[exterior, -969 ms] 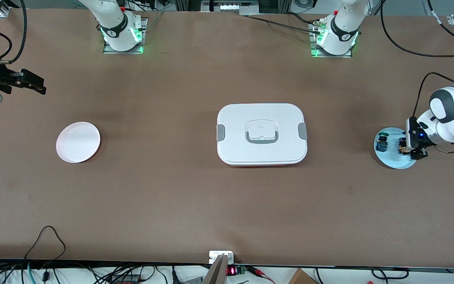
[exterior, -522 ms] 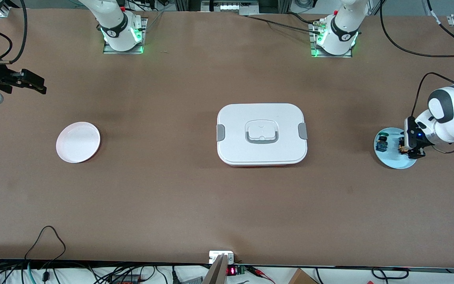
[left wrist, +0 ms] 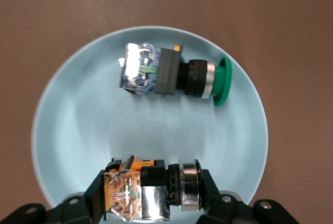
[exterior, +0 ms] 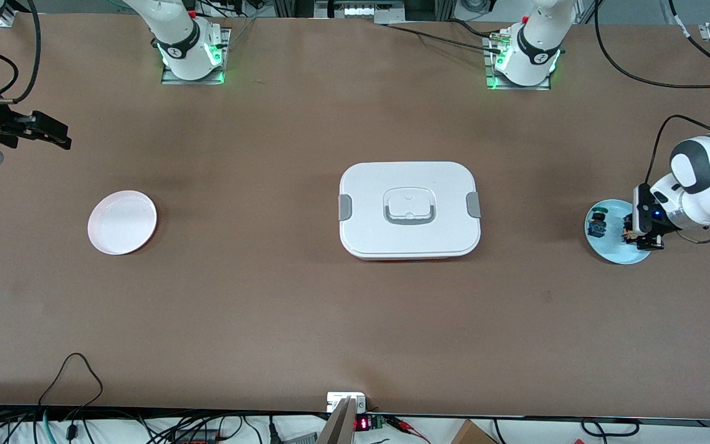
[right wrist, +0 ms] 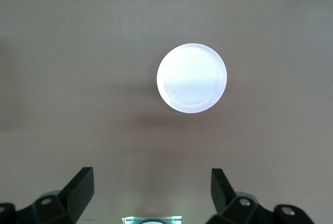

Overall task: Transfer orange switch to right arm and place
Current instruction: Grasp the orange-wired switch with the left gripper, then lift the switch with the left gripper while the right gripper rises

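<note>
The orange switch has a black and silver cap end and an orange block. It lies lengthwise between the fingers of my left gripper, which is shut on it, low over the light-blue plate. In the front view this gripper and the switch are at the left arm's end of the table. I cannot tell whether the switch touches the plate. My right gripper is open and empty, held high at the right arm's end of the table; its jaws stand wide apart.
A green-capped, blue-bodied switch lies on the same blue plate. A small white plate sits toward the right arm's end, also in the right wrist view. A white lidded box stands mid-table.
My left gripper, with the orange switch in it, has shifted slightly over the blue plate. The right arm has barely moved.
</note>
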